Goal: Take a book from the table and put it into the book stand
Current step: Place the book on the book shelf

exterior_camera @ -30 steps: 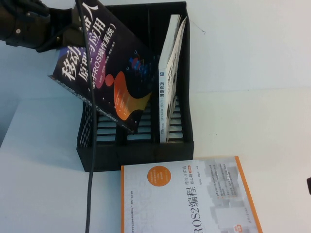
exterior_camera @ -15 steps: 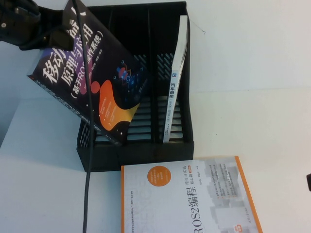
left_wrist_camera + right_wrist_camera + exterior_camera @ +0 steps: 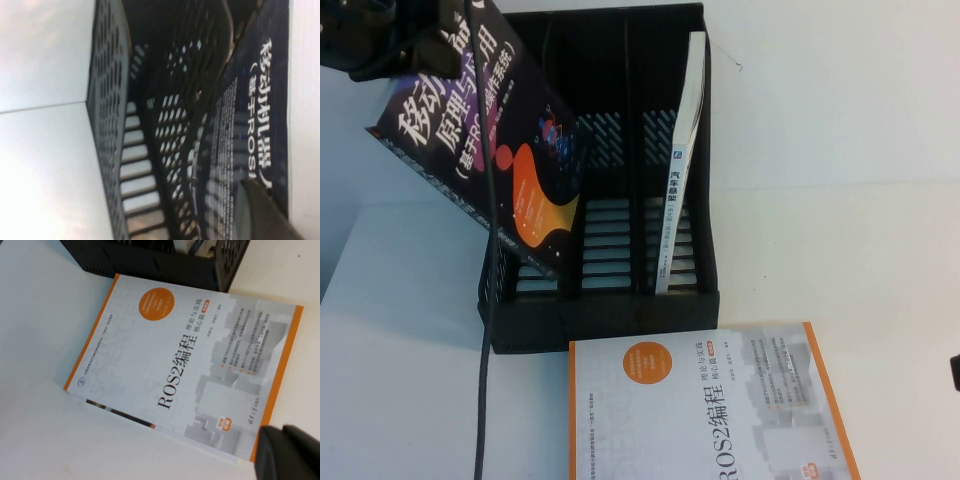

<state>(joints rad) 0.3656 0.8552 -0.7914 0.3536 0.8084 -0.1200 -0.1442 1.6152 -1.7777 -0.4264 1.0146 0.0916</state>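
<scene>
I read big white Chinese title characters on the dark cover of the book [image 3: 485, 150], starting 移动 and 原理与应用, with a bracketed line beneath that I cannot make out fully; the left wrist view shows 移动机器人 and "ROS" on that same cover [image 3: 255, 125]. The white book with the orange border [image 3: 710, 410] carries "ROS2编程" in large black type [image 3: 182, 370], plus small print too fine to read. The spine of the thin white book [image 3: 678, 200] bears vertical Chinese characters I cannot read reliably.
</scene>
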